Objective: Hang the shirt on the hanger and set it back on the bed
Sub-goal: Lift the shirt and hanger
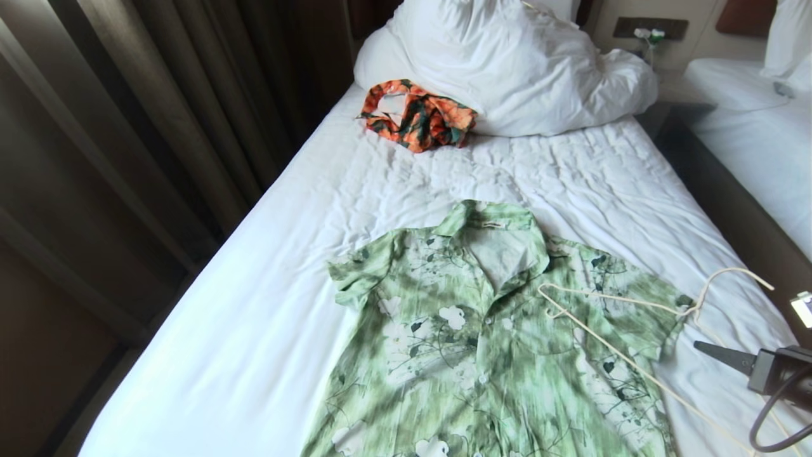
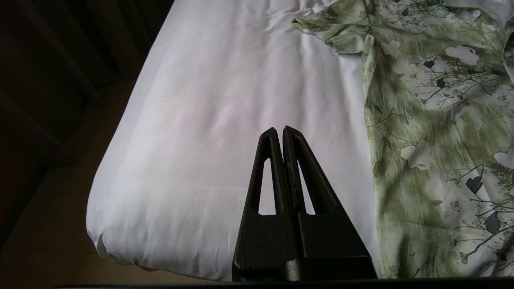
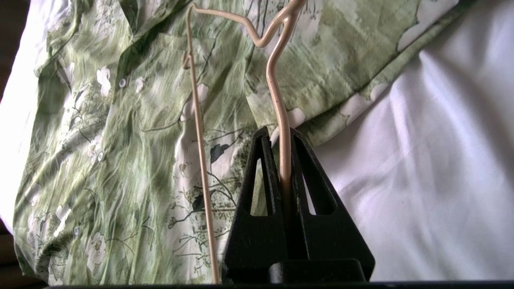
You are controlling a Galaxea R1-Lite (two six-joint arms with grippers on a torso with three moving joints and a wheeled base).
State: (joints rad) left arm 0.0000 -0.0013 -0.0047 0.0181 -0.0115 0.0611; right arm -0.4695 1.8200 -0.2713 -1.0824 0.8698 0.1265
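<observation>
Spread flat and face up on the white sheet of the bed, collar toward the pillows: the shirt, pale and dark green with white flowers, buttoned down the front, short sleeves out to either side. Lying across its right shoulder and sleeve, the hanger, thin cream wire, hook curling over the sheet just beyond the sleeve.

Cut off by the head view's lower edge: the shirt's hem and the hanger's far corner. At the right edge, only part of the right gripper.

Shown by the right wrist view alone: right gripper jaws clamped on one wire of the hanger, above the shirt. Only in the left wrist view: left gripper, jaws pressed together on nothing, over bare sheet beside the shirt's left sleeve.

Farther up the bed, an orange floral garment against the rumpled duvet.
</observation>
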